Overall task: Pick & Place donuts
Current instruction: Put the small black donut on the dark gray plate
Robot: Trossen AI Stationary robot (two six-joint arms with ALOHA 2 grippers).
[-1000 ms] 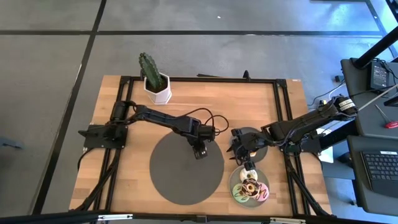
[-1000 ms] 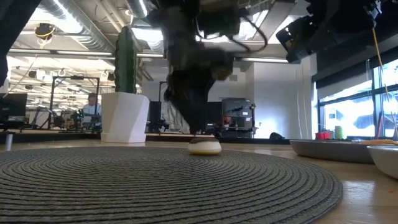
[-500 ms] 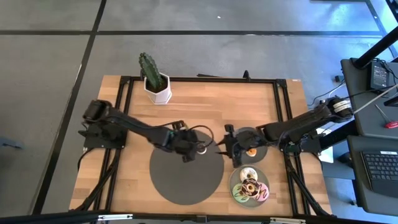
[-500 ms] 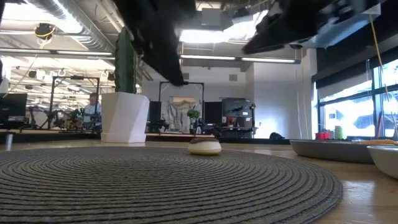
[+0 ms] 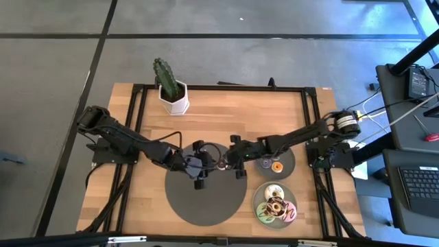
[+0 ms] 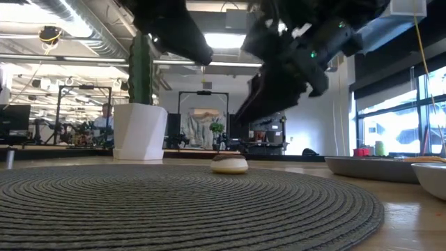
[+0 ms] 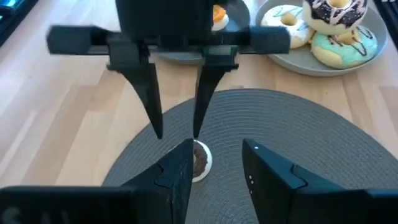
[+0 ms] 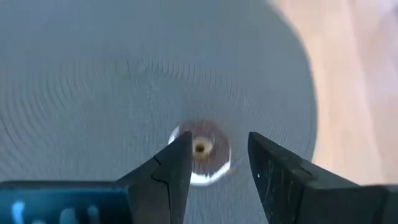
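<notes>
writing: none readable on anything in view
left tool: centre of high view, over upper part of the dark round mat; fingers apart, empty
brown mini donut: lies flat on the mat near its upper edge in high view; in left wrist view it sits between the left tool's two fingertips and lower down, on the mat, not gripped; low view shows it resting on the mat, both tools above it
right tool: just right of the left tool in high view, facing it; fingers apart, empty; in right wrist view the donut shows between its fingers, lying on the mat beyond them
orange mini donut: on the small grey plate, right of centre
iced donuts: cream, chocolate-sprinkled, pale green and pink ones piled on second grey plate, lower right
cactus: in white pot, upper left of bench
bench: light wood top, black frame rails
room: grey tiled floor; low view shows open workshop, ceiling lights, windows at right, a person far left
</notes>
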